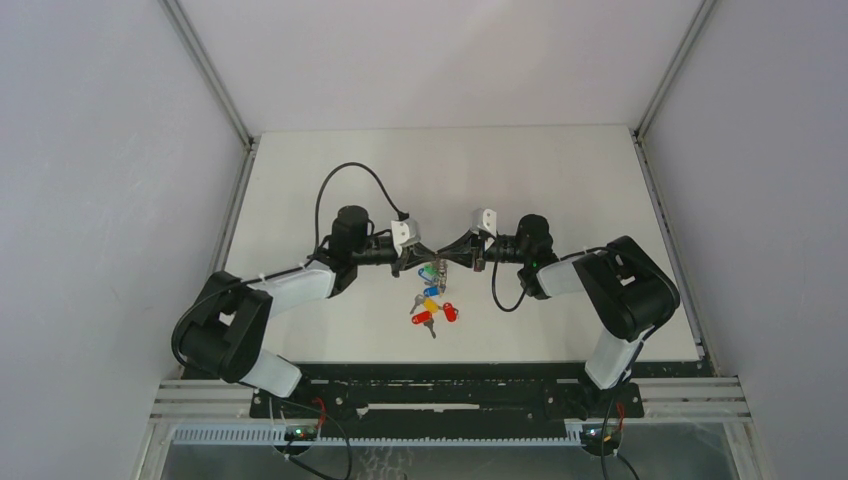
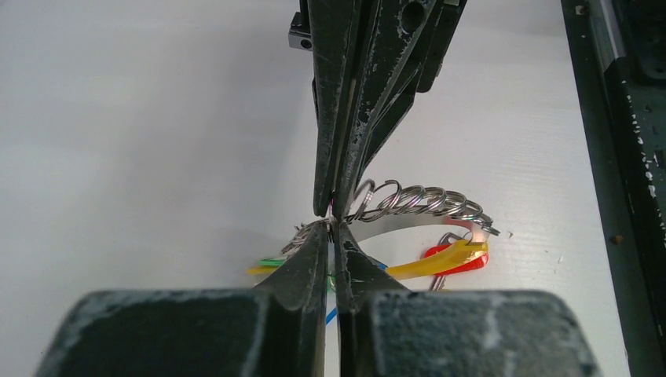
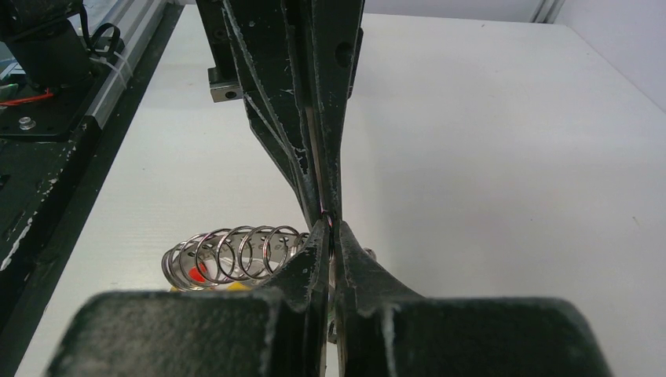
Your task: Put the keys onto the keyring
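Note:
The keyring (image 1: 432, 272) hangs between both grippers above the table's middle, with green and blue tags under it. In the left wrist view it shows as a silver wire coil, with a separate yellow key tag near it. My left gripper (image 2: 331, 228) and right gripper (image 3: 328, 224) meet tip to tip, each shut on a thin wire of the keyring (image 3: 236, 255). The left gripper (image 1: 420, 262) comes in from the left, the right gripper (image 1: 452, 258) from the right. Loose keys (image 1: 432, 312) with red and yellow tags lie on the table just below. A red tag (image 2: 459, 265) shows behind the yellow tag.
The white table (image 1: 560, 190) has walls on three sides. A black rail (image 2: 620, 157) runs along the near edge by the arm bases. A black cable (image 1: 350, 175) loops above the left arm.

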Robot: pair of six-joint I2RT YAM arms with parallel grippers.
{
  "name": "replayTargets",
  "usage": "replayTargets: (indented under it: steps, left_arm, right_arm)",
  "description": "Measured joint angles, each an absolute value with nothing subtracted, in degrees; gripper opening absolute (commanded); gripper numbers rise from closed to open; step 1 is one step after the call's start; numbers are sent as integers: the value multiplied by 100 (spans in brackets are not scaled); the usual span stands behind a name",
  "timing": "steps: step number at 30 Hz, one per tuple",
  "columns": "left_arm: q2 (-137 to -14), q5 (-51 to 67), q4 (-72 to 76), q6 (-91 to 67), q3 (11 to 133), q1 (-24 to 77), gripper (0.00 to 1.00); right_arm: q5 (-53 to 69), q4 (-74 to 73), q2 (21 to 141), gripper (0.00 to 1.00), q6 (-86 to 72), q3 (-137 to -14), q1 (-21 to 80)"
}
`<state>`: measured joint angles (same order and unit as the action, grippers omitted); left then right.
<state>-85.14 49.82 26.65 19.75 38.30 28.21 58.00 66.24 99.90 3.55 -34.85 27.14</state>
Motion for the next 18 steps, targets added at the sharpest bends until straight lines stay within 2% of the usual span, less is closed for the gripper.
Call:
replayTargets:
  steps: [7, 12, 15, 18]
  left_arm:
    - [-8525, 4954, 2668, 1946, 3830, 2821, 0]
    - [-8475, 4731, 2587, 2012, 3828, 2838, 0]
    - [-8350, 4460, 2392, 2137, 3824, 2845, 0]
    - [-8224, 4222, 2213, 2268, 3824, 2845, 0]
  right_arm:
    - [5804, 6619, 10005, 1, 355, -3485, 2714]
    - [5693, 6532, 9959, 23, 340, -3474, 2711]
    - [5529, 6248, 9627, 31, 320, -3352, 2698]
    - [5249, 5642, 9054, 34, 320, -3293, 2698]
